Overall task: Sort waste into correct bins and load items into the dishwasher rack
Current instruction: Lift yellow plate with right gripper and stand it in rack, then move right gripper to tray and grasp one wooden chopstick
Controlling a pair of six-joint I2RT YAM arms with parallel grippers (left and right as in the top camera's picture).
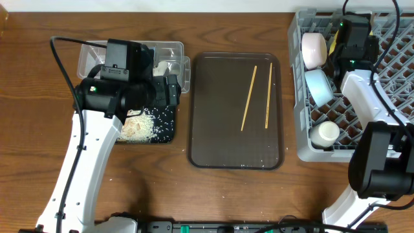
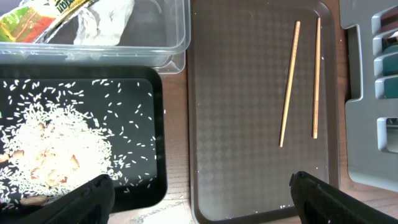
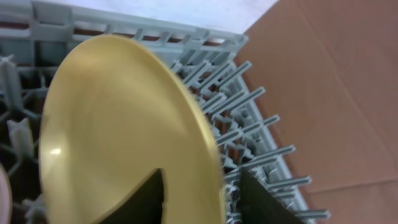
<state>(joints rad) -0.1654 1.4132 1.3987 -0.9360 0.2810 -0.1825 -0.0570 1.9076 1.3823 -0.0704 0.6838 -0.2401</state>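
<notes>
yellow plate (image 3: 124,124): on edge in rack (image 3: 249,87), right pincer (image 3: 205,190) letting go of its rim; loading step, release under way. chopsticks (image 1: 249,98): on brown tray (image 1: 213,116). left pincer (image 2: 200,182): spread apart, near black tray (image 2: 157,155).

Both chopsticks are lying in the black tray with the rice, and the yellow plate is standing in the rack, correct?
Not quite. The overhead view shows both chopsticks on the brown serving tray, not in the black tray, which holds the rice. The yellow plate is standing in the rack, as you say.
</notes>
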